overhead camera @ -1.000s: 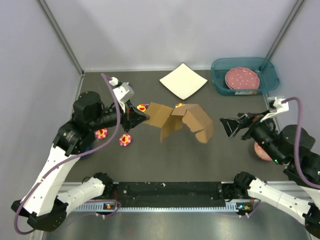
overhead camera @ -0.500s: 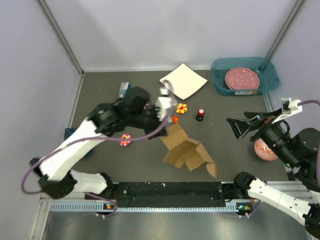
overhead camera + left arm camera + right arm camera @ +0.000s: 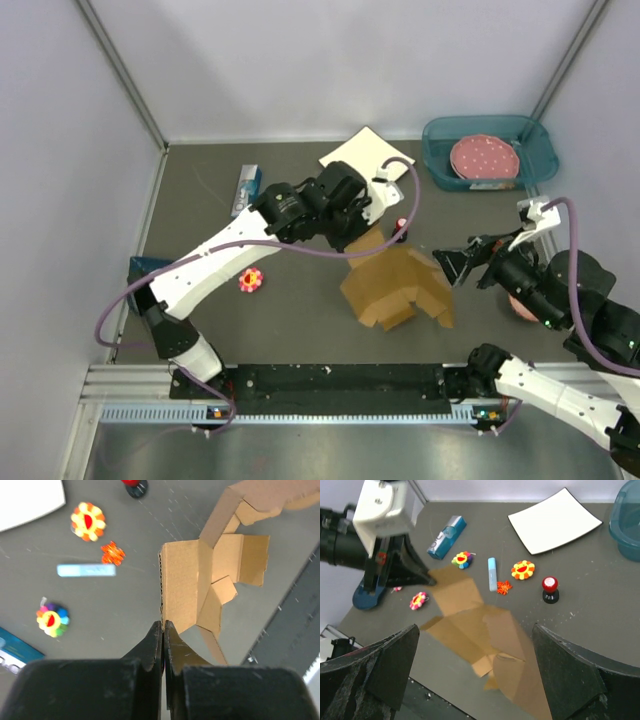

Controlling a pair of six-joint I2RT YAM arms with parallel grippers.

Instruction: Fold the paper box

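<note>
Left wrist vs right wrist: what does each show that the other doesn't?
Only left wrist: a close-up of the paper box and its corrugated edge, pinched in the shut left gripper, plus the flaps folded inside. Only right wrist: the right gripper, open and holding nothing, the teal bin and a pink flower toy. Both: the box with the left gripper on it, the white sheet, red stamp, sun-face toy and blue stick.

1. The paper box: plain brown, unprinted.
2. Beyond the box, the sheet: white.
3. Beyond it to the right, the bin: teal; the disc inside: pink, pale-dotted.
4. Left of it, the carton: blue.
5. The table: dark grey.
</note>
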